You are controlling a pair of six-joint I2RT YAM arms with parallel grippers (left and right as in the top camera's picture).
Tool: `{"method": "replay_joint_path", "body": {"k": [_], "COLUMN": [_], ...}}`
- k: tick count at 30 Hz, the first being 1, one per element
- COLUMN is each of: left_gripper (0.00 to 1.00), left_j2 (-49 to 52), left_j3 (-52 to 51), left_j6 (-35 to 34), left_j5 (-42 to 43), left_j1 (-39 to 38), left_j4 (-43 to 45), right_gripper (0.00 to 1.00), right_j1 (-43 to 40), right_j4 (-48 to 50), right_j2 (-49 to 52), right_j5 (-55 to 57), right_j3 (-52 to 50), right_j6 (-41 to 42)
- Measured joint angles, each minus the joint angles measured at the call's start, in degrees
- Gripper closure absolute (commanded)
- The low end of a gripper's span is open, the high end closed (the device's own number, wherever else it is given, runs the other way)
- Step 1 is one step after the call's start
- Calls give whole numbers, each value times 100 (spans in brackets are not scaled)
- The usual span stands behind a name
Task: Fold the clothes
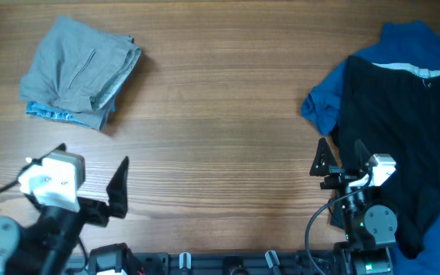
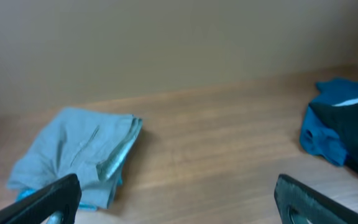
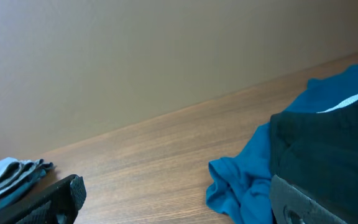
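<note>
The grey shorts [image 1: 79, 70] lie folded at the far left of the table, on top of a light-blue denim piece [image 1: 48, 113]. A black garment [image 1: 403, 137] lies unfolded at the right, over a royal-blue piece [image 1: 323, 103]. My left gripper [image 1: 88, 169] is open and empty near the front left, well short of the shorts [image 2: 79, 149]. My right gripper [image 1: 342, 156] is open and empty at the left edge of the black garment [image 3: 328, 149], with the blue piece [image 3: 241, 180] just ahead of it.
The wooden table [image 1: 220, 114] stretches between the two piles. A plain wall [image 3: 135, 56] stands behind the table's far edge. The arm bases [image 1: 205, 263] sit along the front edge.
</note>
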Motion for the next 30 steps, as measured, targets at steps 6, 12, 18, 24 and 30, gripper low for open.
{"method": "replay_joint_path", "body": {"k": [6, 12, 18, 24, 30], "left_gripper": [0, 0, 0, 0, 0], "left_j2": [-1598, -2717, -2728, -2728, -2728], "left_j3": [-3440, -5886, -6446, -6446, -6446], "left_j6": [-953, -1331, -1537, -1537, -1539], "left_j5": [46, 125, 127, 127, 127], "left_j1": [-205, -341, -446, -446, -446], "left_j4": [2754, 4850, 5250, 5250, 5250], "right_gripper": [0, 0, 0, 0, 0], "right_j1": [0, 0, 0, 0, 0], "right_j4": [0, -4, -4, -4, -4], "right_j2": [-4, -11, -11, -11, -11], "right_j5": [0, 0, 0, 0, 0], "right_j3": [0, 0, 0, 0, 0], "right_j6": [0, 0, 0, 0, 0]}}
